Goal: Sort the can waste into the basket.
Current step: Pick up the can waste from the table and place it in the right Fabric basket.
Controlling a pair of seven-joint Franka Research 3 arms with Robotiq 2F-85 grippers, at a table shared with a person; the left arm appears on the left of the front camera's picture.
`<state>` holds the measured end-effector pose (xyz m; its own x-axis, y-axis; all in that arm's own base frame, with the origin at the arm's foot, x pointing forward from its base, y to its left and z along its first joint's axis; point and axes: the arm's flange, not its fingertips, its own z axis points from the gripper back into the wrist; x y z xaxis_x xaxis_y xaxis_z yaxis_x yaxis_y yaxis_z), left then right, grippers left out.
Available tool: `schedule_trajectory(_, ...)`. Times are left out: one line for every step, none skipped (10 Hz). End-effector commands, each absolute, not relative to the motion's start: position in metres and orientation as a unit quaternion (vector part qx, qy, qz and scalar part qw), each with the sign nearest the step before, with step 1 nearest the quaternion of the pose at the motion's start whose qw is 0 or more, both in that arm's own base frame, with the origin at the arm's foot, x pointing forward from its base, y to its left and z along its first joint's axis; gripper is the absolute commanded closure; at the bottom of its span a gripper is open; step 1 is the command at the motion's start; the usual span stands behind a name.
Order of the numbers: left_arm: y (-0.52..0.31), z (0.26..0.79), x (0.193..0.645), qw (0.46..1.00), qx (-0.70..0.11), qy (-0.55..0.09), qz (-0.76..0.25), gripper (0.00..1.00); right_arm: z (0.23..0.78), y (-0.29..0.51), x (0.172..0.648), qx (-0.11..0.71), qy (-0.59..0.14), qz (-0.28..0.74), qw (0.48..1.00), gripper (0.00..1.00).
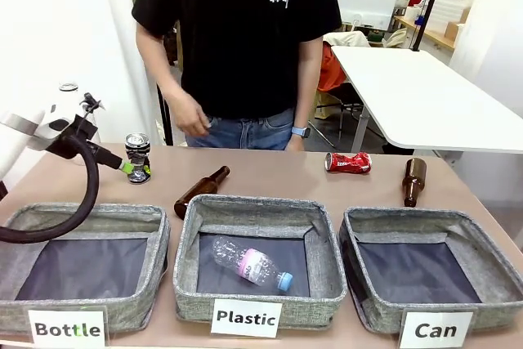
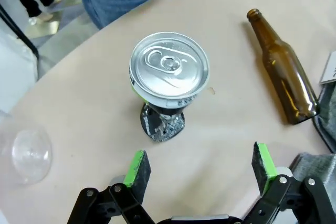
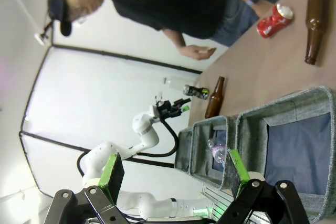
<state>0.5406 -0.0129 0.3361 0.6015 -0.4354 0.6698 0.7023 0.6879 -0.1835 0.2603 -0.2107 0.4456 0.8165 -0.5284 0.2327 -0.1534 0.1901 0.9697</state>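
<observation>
A black-and-silver can (image 1: 137,151) stands upright at the table's far left, its silver top (image 2: 169,72) facing me in the left wrist view. My left gripper (image 1: 136,171) (image 2: 200,162) is open just short of it, touching nothing. A dented red can (image 1: 347,162) (image 3: 274,20) lies on its side at the far right of the table. The grey basket marked "Can" (image 1: 409,218) (image 3: 283,103) sits at the front right with nothing in it. Off to the side my right gripper (image 3: 173,169) is held open with nothing between its fingers.
One brown bottle (image 1: 200,190) (image 2: 283,69) lies beside the black-and-silver can, another (image 1: 413,180) (image 3: 315,19) beside the red can. The "Plastic" basket (image 1: 257,206) holds a clear bottle (image 1: 249,263). The "Bottle" basket (image 1: 82,218) is at the left. A person (image 1: 237,38) stands across the table.
</observation>
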Motion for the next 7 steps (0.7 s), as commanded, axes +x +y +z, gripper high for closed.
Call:
schedule_trajectory(-0.009, 0.326, 0.558, 0.857, -0.236, -0.311, -0.337, 0.00, 0.448, -0.213, 0.264, 0.624, -0.287, -0.120, 0.717, 0.00)
schedule_trajectory(-0.008, 0.325, 0.561, 0.857, -0.245, -0.298, -0.341, 0.00, 0.448, -0.213, 0.264, 0.624, -0.287, -0.120, 0.717, 0.00)
schedule_trajectory(-0.001, 0.335, 0.556, 0.856, -0.254, -0.297, -0.340, 0.00, 0.448, -0.213, 0.264, 0.624, -0.287, -0.120, 0.717, 0.00)
schedule_trajectory(0.016, 0.352, 0.538, 0.856, -0.281, -0.284, -0.328, 0.00, 0.448, -0.213, 0.264, 0.624, -0.287, -0.120, 0.717, 0.00)
schedule_trajectory(0.036, 0.367, 0.513, 0.854, -0.301, -0.264, -0.333, 0.00, 0.448, -0.213, 0.264, 0.624, -0.287, -0.120, 0.717, 0.00)
schedule_trajectory(0.057, 0.379, 0.482, 0.848, -0.316, -0.240, -0.350, 0.00, 0.448, -0.213, 0.264, 0.624, -0.287, -0.120, 0.717, 0.00)
schedule_trajectory(0.077, 0.388, 0.449, 0.840, -0.337, -0.233, -0.355, 0.00, 0.448, -0.213, 0.264, 0.624, -0.287, -0.120, 0.717, 0.00)
